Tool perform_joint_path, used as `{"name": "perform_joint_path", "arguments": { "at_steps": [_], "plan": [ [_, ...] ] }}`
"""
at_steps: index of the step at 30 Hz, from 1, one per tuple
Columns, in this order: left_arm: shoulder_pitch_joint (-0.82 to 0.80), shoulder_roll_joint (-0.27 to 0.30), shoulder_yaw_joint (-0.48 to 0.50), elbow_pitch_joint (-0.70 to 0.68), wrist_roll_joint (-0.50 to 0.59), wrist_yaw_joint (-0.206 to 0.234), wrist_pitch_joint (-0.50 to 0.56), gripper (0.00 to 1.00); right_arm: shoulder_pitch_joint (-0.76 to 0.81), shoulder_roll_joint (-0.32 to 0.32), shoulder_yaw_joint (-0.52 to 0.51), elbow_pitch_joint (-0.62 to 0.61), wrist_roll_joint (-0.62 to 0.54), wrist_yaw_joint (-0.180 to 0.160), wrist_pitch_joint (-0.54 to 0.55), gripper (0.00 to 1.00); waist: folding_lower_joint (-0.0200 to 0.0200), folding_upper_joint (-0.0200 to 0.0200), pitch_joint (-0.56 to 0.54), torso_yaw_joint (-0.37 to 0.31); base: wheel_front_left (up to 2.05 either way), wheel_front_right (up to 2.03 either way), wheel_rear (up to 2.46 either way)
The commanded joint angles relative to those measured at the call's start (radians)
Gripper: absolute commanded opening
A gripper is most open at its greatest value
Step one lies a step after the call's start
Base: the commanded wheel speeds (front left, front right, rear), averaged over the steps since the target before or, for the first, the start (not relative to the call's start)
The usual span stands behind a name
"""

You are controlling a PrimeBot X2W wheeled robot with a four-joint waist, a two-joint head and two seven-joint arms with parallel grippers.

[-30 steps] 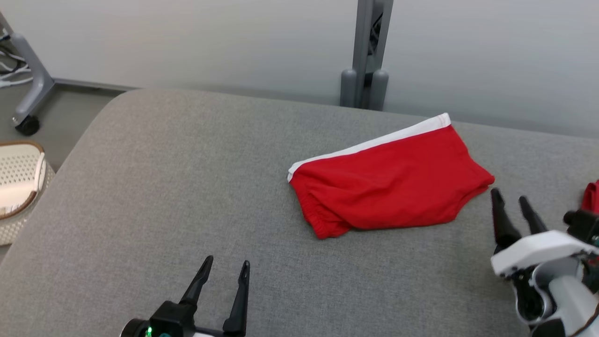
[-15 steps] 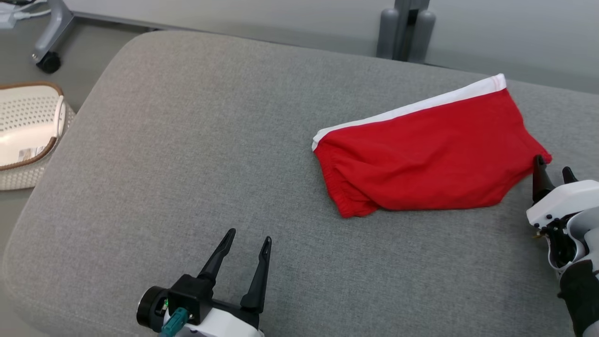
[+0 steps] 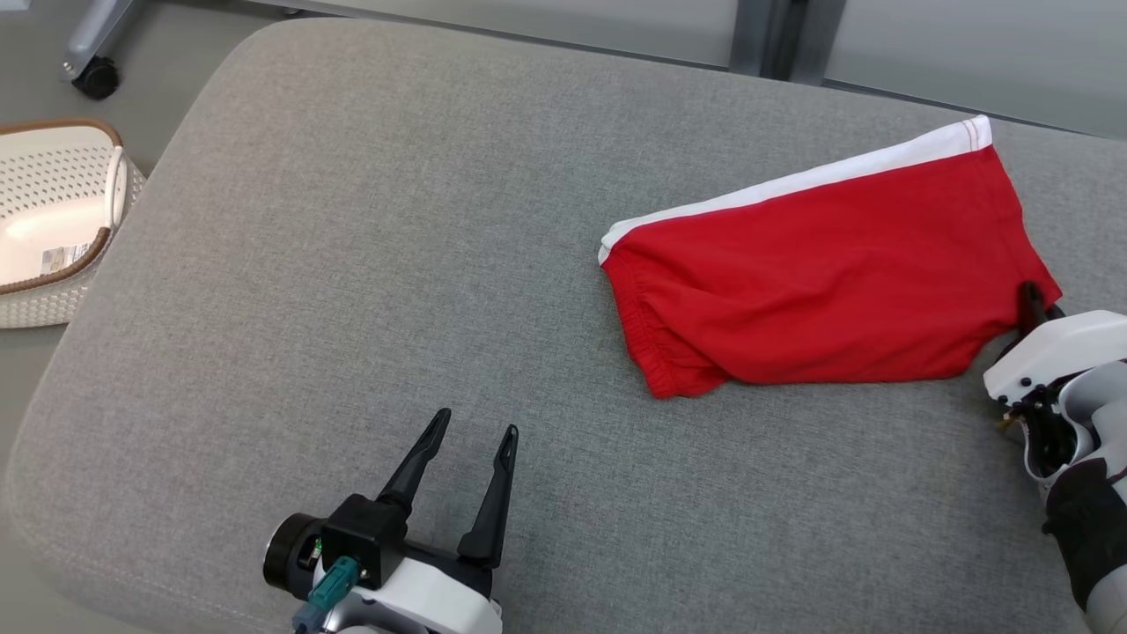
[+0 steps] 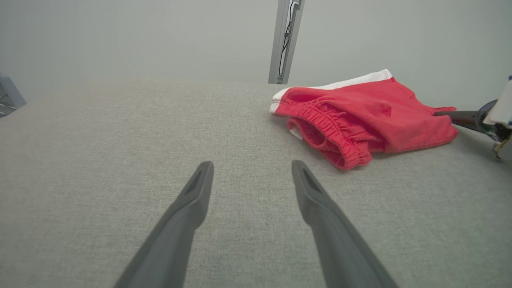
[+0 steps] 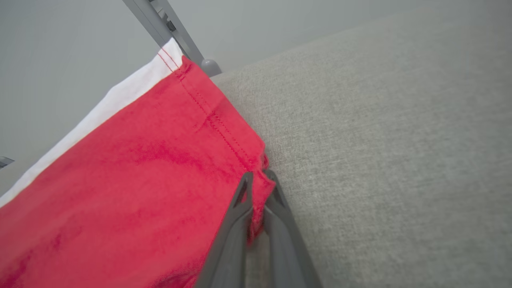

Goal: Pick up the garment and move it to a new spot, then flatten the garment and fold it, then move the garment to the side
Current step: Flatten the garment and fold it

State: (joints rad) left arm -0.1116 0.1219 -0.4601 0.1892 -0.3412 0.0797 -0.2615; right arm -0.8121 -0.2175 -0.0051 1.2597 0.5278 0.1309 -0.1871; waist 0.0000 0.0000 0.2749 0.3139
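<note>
The garment [image 3: 819,273] lies folded on the grey cushion [image 3: 352,264], ahead and to the right of the left gripper [image 3: 475,423] and well apart from it. It is red with a white band along its far edge. The left wrist view shows a gathered elastic edge [image 4: 336,136] on the end nearest that gripper. No lettering or number can be made out on the cloth. The left gripper hovers low over bare cushion with its fingers spread wide and nothing between them. The right gripper [image 3: 1032,308] is closed on the garment's near right corner. From the head camera its white housing [image 3: 1057,348] hides most of it, and just one dark tip shows against the cloth. The right wrist view shows it better: the two fingers [image 5: 240,208] meet with a fold of red hem pinched between them. Far left of the left gripper, a white perforated basket [image 3: 53,282] is cut off by the frame edge.
</note>
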Motion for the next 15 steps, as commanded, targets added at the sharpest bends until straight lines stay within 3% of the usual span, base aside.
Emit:
{"name": "perform_joint_path", "arguments": {
  "at_steps": [1, 15],
  "plan": [
    [-0.015, 0.001, 0.009, 0.003, 0.01, -0.007, -0.004, 1.0, 0.007, 0.009, 0.0, 0.013, 0.006, 0.0, -0.01, 0.0, 0.0, 0.0, -0.008, -0.008, 0.0, 0.0, 0.0],
    [0.033, -0.01, 0.05, 0.013, 0.04, -0.015, -0.004, 1.0, 0.172, 0.058, 0.078, -0.162, 0.05, 0.0, -0.079, 0.0, 0.0, 0.0, -0.106, -0.104, 0.0, 0.0, 0.0]
  ]
}}
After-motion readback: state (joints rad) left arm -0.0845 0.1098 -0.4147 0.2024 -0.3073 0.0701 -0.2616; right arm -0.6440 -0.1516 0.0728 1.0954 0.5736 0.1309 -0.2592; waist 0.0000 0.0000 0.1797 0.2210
